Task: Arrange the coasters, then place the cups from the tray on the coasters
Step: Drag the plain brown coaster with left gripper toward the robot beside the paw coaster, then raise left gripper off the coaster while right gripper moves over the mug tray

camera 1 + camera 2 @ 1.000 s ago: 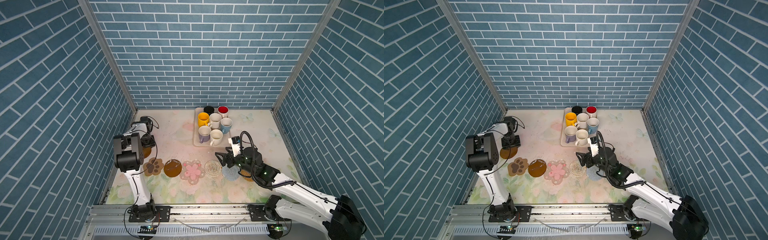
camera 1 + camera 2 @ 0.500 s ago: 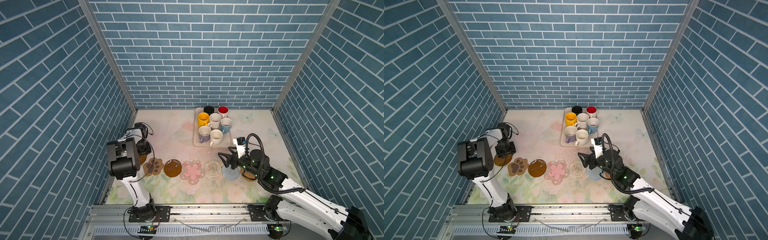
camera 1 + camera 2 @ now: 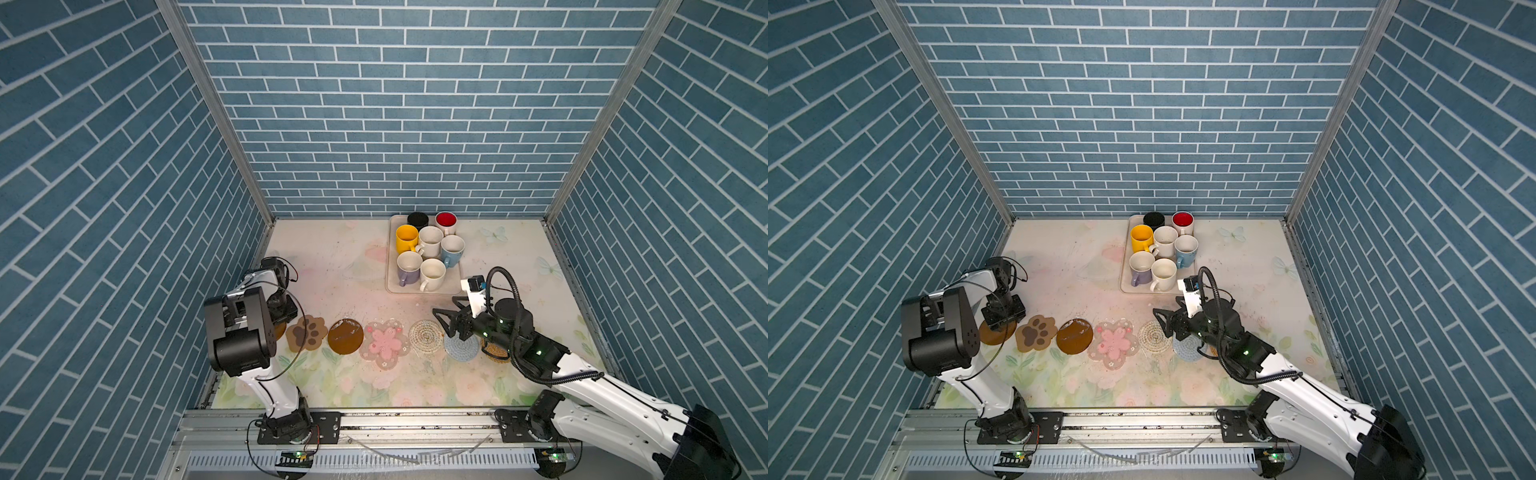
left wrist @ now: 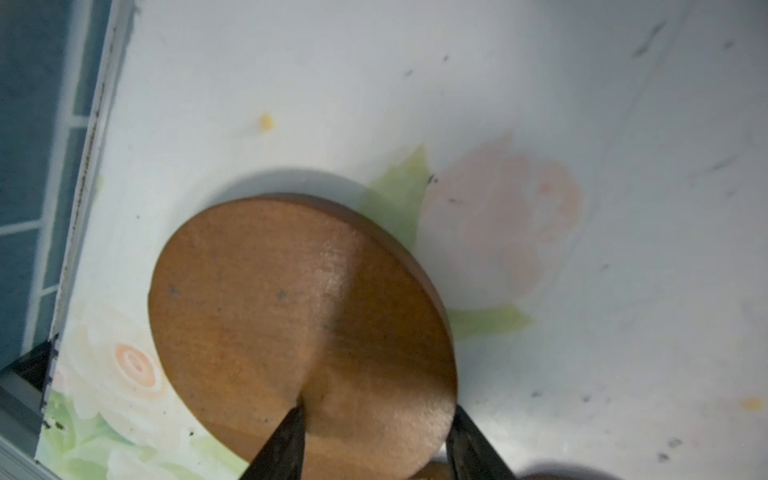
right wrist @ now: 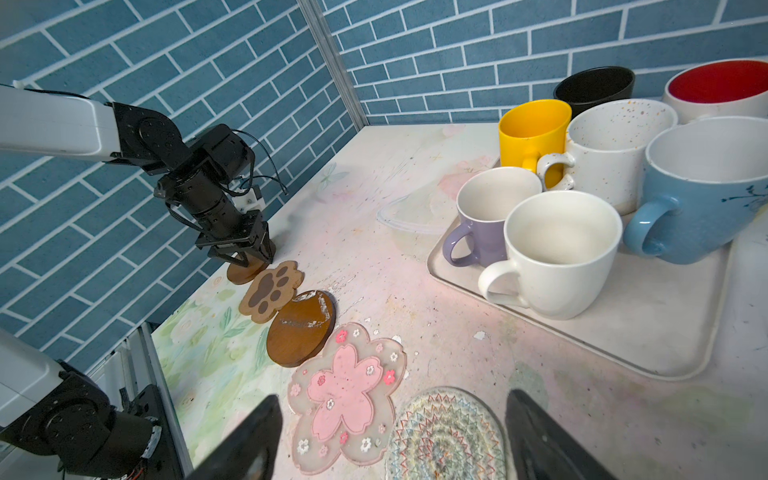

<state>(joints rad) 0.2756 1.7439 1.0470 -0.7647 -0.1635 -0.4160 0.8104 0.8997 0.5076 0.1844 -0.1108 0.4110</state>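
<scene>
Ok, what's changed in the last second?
The left gripper has come toward the near edge, bringing the brown disc coaster to the row's left end, beside the paw coaster; whether it grips the disc is unclear. The right gripper stays open above the white woven coaster. The other coasters and the tray's mugs have not moved.

left hand + brown disc | moved nearer | now just beside paw coaster

Place: robot lab test cell, dressed like a home table.
Walls: blue brick-print panels joined by bare aluminium corner posts.
Surface: pale floral-print surface.
Front: metal mounting rail bolting down two white-and-black robot arms.
Props: pale beige rectangular tray of ceramic mugs.
</scene>
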